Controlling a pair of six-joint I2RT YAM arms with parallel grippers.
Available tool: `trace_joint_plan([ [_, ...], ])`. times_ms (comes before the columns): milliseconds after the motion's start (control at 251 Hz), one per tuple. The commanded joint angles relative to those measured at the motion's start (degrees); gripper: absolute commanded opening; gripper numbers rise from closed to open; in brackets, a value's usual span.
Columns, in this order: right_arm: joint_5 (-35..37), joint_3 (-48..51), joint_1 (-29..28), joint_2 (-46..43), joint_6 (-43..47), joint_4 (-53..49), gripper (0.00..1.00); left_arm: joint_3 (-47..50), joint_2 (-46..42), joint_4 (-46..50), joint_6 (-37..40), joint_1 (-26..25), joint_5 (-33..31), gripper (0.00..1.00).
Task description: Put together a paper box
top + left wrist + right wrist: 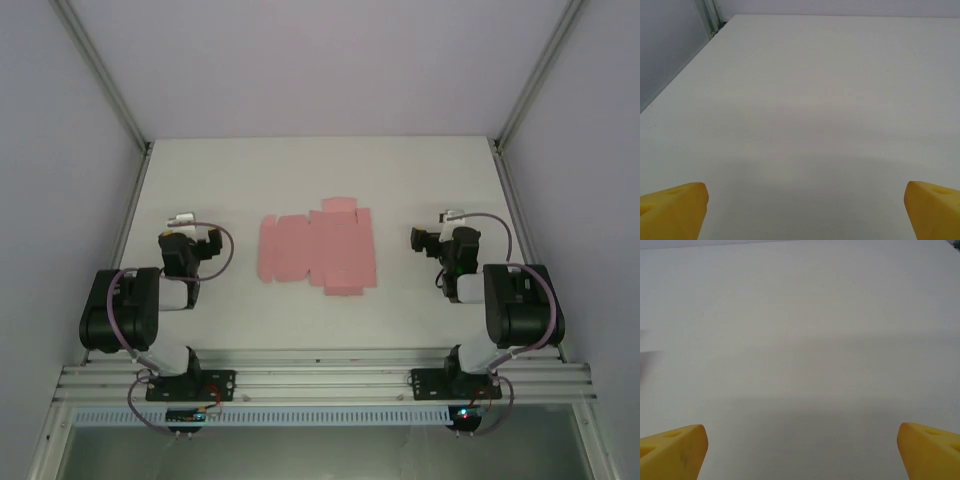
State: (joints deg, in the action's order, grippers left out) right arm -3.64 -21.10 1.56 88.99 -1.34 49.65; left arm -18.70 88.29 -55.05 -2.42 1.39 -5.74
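**Barely begun: paper box (318,250) lies flat, nothing gripped**

Well, we're right at the start line, by our reading. The pink card is a flat creased cut-out lying on the white table (300,170), roughly mid-table. It sits between the left gripper (185,224) and the right gripper (440,230), well apart from each. Scanning it from left to right, we see plain panels on the left. Then comes the wider section, with one flap poking toward the far edge and another toward the near edge. No wall is raised and no flap is tucked, so we judge every fold of the assembly is left to do.

Over to the jaws. On the left, the wrist camera gives us two yellow fingertips (675,207) spread wide at the bottom corners, with bare table between them. They're wide open, holding nothing, touching nothing we can see. Across on the right it's a mirror picture: fingertips (927,450) just as far apart, nothing in hand, and no card in the gap.
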Motion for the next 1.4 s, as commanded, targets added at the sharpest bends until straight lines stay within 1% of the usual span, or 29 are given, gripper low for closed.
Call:
trace_joint_plan([
  [0, 0.9, -0.4, -0.3, -0.2, -1.0, -0.2, 0.99, -1.3, -0.1, -0.3, 0.5, 0.0, 0.7, 1.00],
  [675, 0.7, -0.5, -0.3, -0.2, -1.0, -0.3, 0.99, -1.3, 0.0, -0.2, 0.4, 0.0, 0.7, 1.00],
  [786, 0.8, -0.5, -0.3, -0.2, -1.0, -0.3, 0.99, -2.0, 0.0, 0.9, 1.6, 0.0, 3.7, 0.99],
  [1189, 0.6, -0.3, -0.2, -0.3, -1.0, -0.1, 0.99, -2.0, -0.1, 0.5, 1.4, 0.1, 3.3, 1.00],
  [1225, 0.5, -0.4, -0.2, -0.5, -1.1, 0.0, 0.99, -2.8, -1.4, 2.7, 0.8, 0.1, 2.3, 1.00],
  [1313, 1.5, -1.1, -0.4, -3.3, -0.9, -3.1, 0.99, -5.8, -6.8, 12.4, 0.1, 0.1, 0.1, 0.99],
  [1397, 2.8, -3.3, -0.7, -7.6, 0.6, -9.9, 0.99, -7.9, -12.0, 20.9, -1.5, 0.1, 0.0, 1.00],
])
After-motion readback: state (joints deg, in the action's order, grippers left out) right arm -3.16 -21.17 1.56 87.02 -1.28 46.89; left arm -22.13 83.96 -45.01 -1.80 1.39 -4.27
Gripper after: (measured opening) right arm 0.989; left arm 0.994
